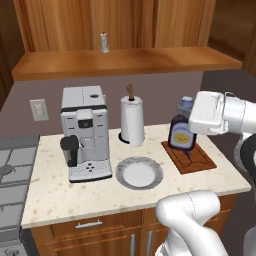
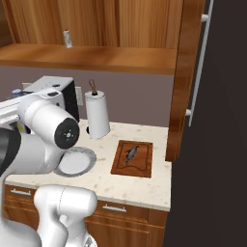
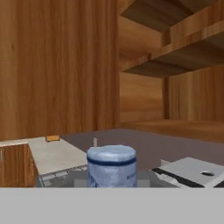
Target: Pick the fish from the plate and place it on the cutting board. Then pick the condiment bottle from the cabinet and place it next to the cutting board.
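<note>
I hold the condiment bottle (image 1: pixel 181 133) in my gripper (image 1: pixel 186 106), jaws closed tight on its neck just below the blue cap (image 3: pixel 111 164). The bottle hangs upright in the air, nearer to me than the cutting board (image 2: pixel 132 158) and to the left of it. The fish (image 2: pixel 130 154) lies on that board. The plate (image 1: pixel 139 173) sits bare on the counter (image 1: pixel 60 197) between the board and the coffee machine (image 1: pixel 85 132), with the paper towel roll (image 1: pixel 132 120) behind it. A small clear shaker (image 1: pixel 104 43) stands on the cabinet (image 1: pixel 125 61) shelf.
</note>
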Tool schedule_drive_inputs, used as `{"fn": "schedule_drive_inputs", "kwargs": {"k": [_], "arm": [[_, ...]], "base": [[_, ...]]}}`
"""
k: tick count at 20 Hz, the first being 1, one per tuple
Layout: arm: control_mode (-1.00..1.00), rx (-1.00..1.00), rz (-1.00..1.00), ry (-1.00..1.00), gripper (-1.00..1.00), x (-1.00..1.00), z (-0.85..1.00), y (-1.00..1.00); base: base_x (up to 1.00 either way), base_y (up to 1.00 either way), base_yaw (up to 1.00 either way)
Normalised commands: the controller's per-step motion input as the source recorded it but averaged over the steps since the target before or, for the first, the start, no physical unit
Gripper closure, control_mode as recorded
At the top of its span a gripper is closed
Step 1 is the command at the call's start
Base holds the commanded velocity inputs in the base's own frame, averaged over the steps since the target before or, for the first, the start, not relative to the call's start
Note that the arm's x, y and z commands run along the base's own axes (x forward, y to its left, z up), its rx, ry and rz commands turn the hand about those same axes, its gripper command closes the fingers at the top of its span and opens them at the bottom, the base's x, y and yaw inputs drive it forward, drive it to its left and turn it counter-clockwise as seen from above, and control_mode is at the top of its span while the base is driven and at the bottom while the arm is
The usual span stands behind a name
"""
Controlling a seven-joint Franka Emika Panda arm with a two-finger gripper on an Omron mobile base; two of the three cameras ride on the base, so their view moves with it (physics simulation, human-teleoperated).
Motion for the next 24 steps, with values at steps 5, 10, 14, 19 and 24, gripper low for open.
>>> {"fn": "schedule_drive_inputs", "kwargs": {"k": [5,10,14,19,24], "arm": [[-1.00,-0.05,0.01,0.00,1.00,0.00,-0.27,-0.01],[-1.00,-0.05,0.00,0.00,1.00,-0.01,-0.29,0.00],[-1.00,-0.05,0.00,-0.01,1.00,-0.07,-0.34,-0.01],[-1.00,-0.05,-0.02,-0.06,1.00,-0.20,-0.41,-0.08],[-1.00,-0.03,-0.09,-0.08,1.00,-0.06,-0.45,-0.10]], "base": [[0.00,0.00,0.00],[0.00,0.00,0.00],[0.00,0.00,0.00],[0.00,0.00,0.00],[0.00,0.00,0.00]]}}
